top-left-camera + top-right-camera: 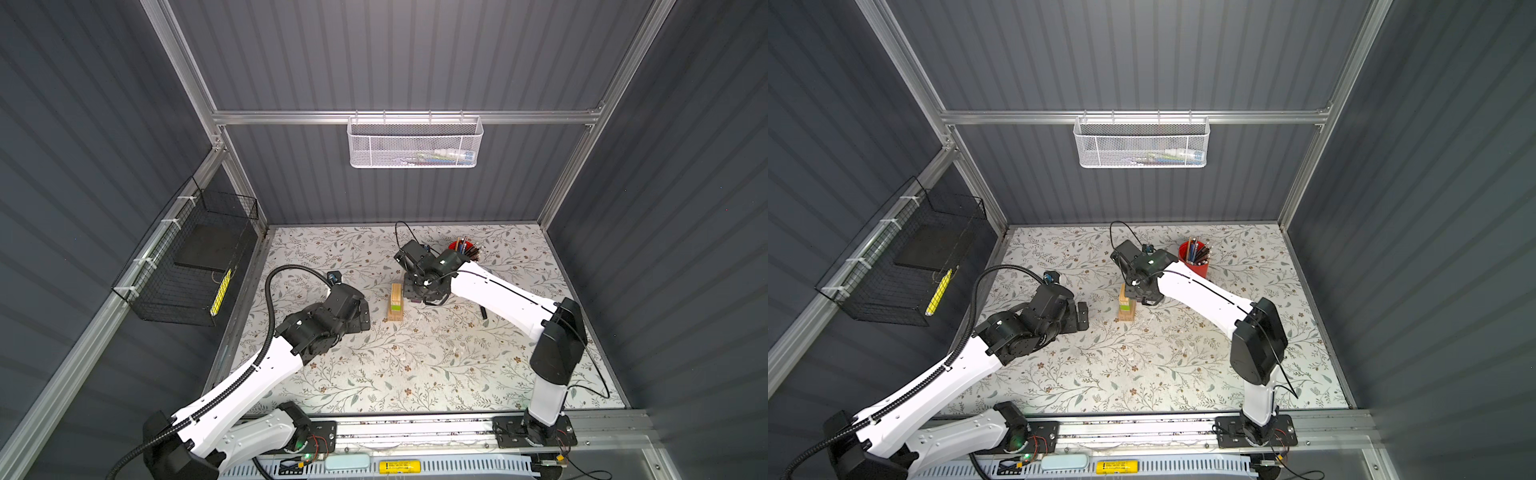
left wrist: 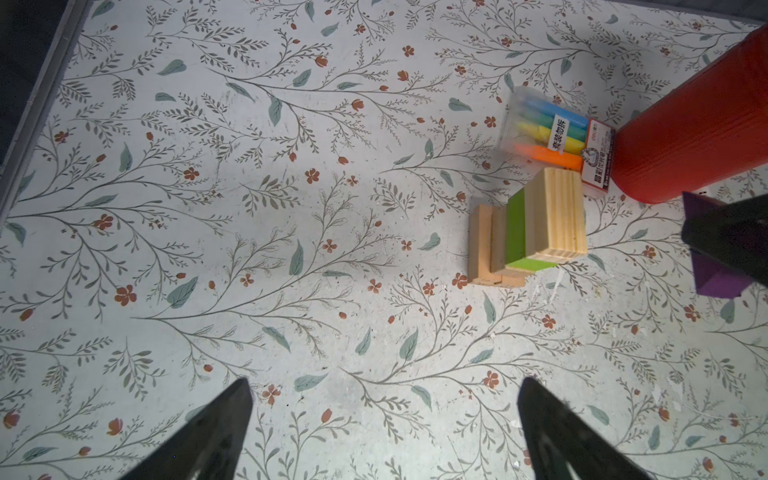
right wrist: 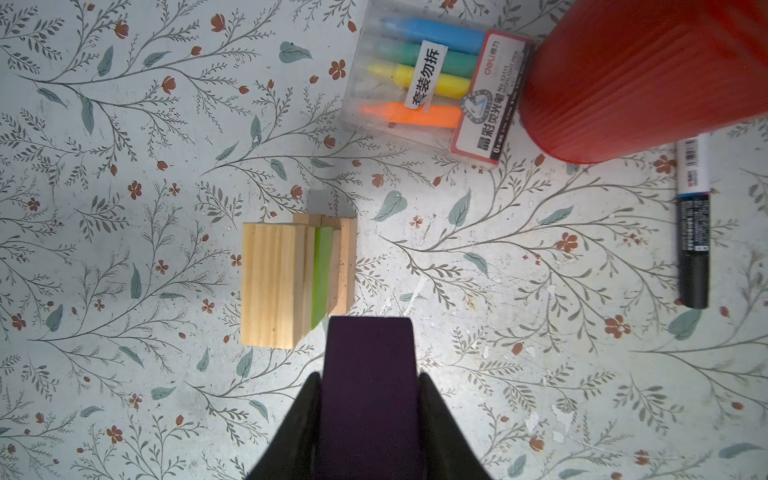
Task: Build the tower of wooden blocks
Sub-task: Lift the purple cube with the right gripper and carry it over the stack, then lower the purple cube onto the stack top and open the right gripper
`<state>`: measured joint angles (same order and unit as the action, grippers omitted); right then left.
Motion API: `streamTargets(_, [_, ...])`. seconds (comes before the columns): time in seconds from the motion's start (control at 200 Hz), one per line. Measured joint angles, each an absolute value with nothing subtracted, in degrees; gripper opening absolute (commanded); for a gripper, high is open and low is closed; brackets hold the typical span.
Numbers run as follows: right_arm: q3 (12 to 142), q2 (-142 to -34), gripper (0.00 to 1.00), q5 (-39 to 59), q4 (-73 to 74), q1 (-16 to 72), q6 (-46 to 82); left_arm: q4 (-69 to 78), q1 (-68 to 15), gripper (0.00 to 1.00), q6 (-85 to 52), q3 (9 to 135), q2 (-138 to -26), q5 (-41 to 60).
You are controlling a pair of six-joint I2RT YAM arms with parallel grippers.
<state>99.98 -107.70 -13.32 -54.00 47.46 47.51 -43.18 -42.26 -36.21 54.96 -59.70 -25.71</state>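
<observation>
Right fingers (image 3: 301, 424) pinching purple block (image 3: 369, 374), tower (image 3: 270, 286) just beside

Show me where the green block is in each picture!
In a top view: the green block sits in the tower, mid-table.
In a top view: mid-table again, in the tower.
Left wrist: right of centre, beneath the tan top block.
Right wrist: near the centre, a thin green strip.
Shared landmark: the red pencil cup, seen in all four.
</observation>
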Motion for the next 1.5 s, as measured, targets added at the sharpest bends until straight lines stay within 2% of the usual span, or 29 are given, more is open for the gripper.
streamTargets(0.27, [114.13,-117.1,0.26,-14.94,-60.53,48.97,50.0,-44.56,-42.26,1.0,-36.84,53.8,-58.59,-27.29])
streamTargets(0.54, [120.86,-122.13,0.25,-16.75,-64.66,49.58,51.68,-45.47,-42.26,1.0,-37.82,52.9,-57.49,-27.92])
streamTargets(1.031, [127.94,-128.38,0.25,-17.08,-67.37,49.71,52.51,-45.52,-42.26,1.0,-38.26,52.1,-56.69,-28.1])
streamTargets(1.501, [128.27,-129.27,0.26,-16.91,-67.77,49.71,52.53,-45.52,-42.26,1.0,-38.24,52.1,-56.8,-28.12])
